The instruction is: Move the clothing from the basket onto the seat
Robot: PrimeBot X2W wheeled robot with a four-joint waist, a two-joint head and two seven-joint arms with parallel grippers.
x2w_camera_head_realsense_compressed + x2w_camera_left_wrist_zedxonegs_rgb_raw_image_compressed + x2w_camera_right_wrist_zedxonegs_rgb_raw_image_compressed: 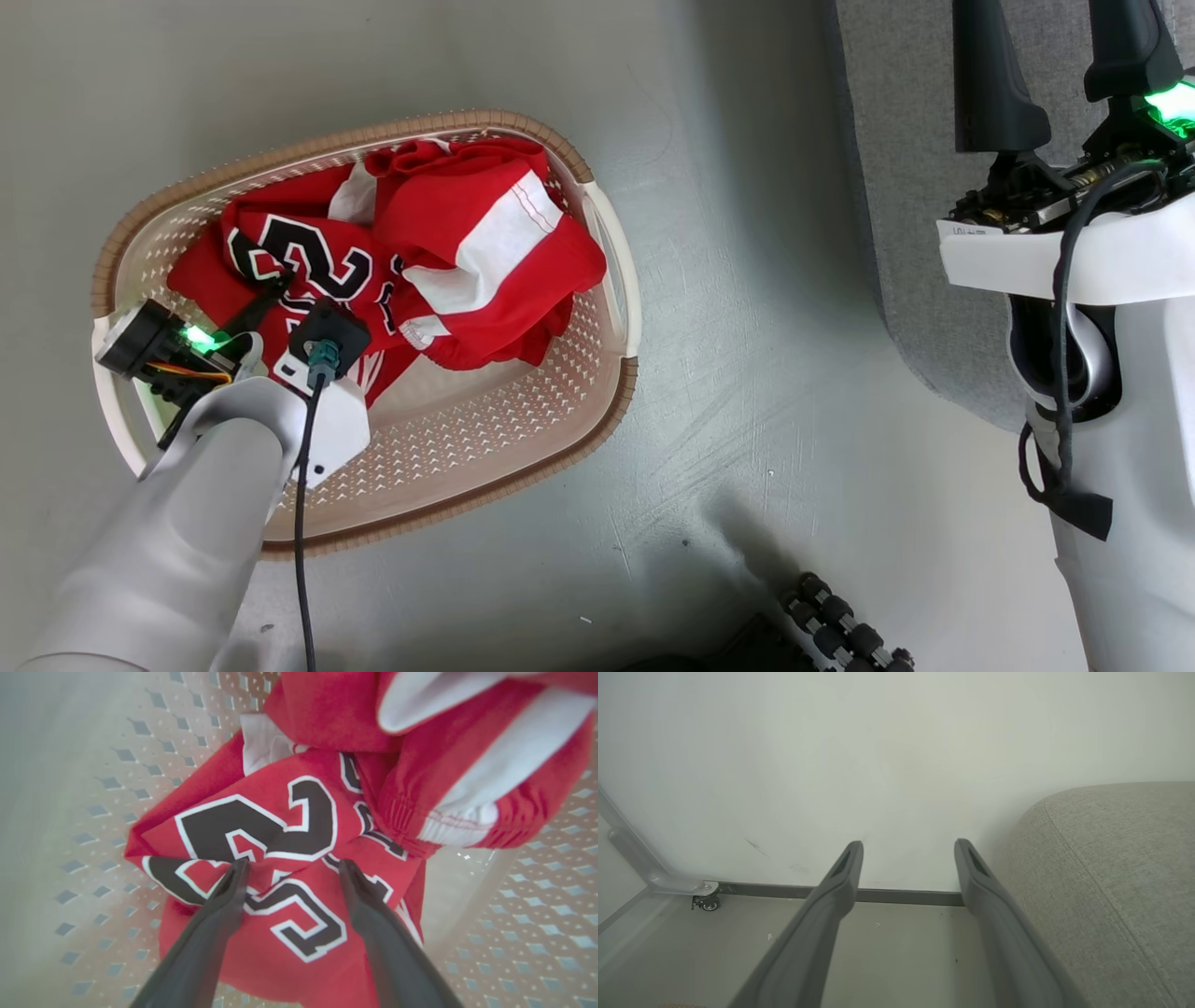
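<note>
A smooth grey-green floor (747,373) carries everything, and in the right wrist view a plain white wall (896,742) rises behind it, with a dark skirting strip (901,896) along its foot; the seat (896,140), grey woven fabric with a rounded edge and a seam, lies at the upper right of the head view, well apart from the basket (485,439); the basket stands on the floor to the robot's left, its long axis running from lower left to upper right in the head view, one handle at each end.

The clothing (439,252) lies inside the basket, heaped toward its far wall, with the heap's long axis along the basket's own; the numbered garment (308,261) is at the left end, black numerals outlined in white facing up; the striped garment (485,233) is bunched at the right end and lies partly over it, broad white band uppermost.

The left pincer (293,865) reaches down into the basket, fingers spread apart, tips on the numbered garment to either side of a stretch of numeral, nothing clamped; the right pincer (909,844) is spread too and empty, beside the seat's rounded edge, pointing toward the foot of the wall; a small caster (706,901) stands by the wall at the left of that view.
</note>
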